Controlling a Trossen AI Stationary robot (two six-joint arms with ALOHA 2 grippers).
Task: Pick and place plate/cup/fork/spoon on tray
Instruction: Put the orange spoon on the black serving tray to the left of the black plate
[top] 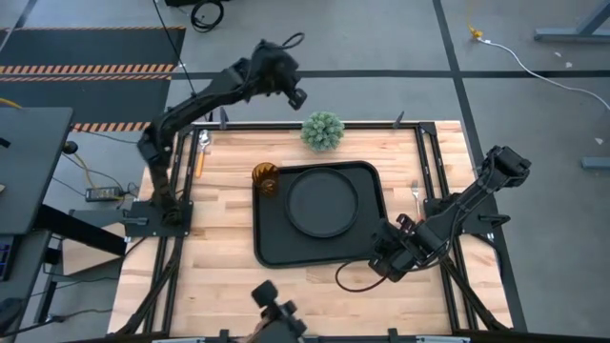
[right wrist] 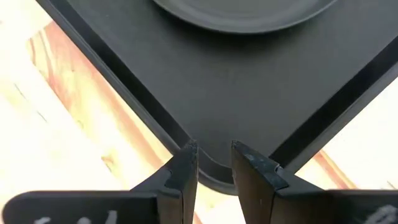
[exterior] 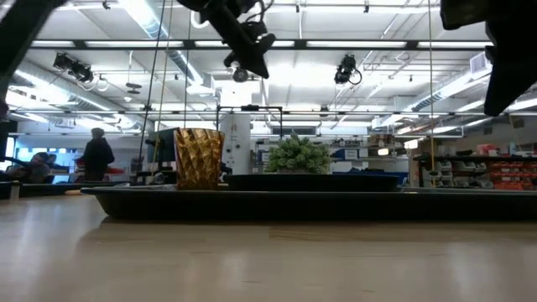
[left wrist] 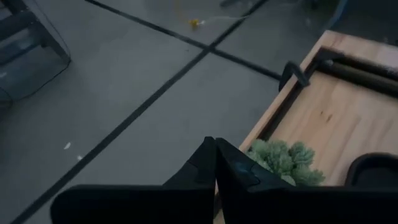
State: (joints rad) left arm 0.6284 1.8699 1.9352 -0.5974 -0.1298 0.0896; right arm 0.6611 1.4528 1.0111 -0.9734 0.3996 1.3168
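The black tray [top: 270,243] lies mid-table with the round black plate [top: 322,202] flat on it. The amber cup [top: 265,178] stands upright at the tray's far left corner; I cannot tell whether it is inside the rim. The spoon [top: 201,152] lies on the table at the far left. The fork's [top: 416,193] silver tines show on the table right of the tray. My left gripper [top: 295,95] is shut and empty, high over the far edge. My right gripper [right wrist: 214,158] hovers over the tray's near right corner [right wrist: 214,174], its fingers a narrow gap apart, empty.
A green plant ball [top: 323,131] sits at the table's far edge, just right of my left gripper's fingertips in its wrist view [left wrist: 283,158]. A dark cable [top: 348,281] loops on the table near the tray's near edge. A camera mount [top: 276,310] stands at the near edge. A person [exterior: 96,155] stands far behind the table.
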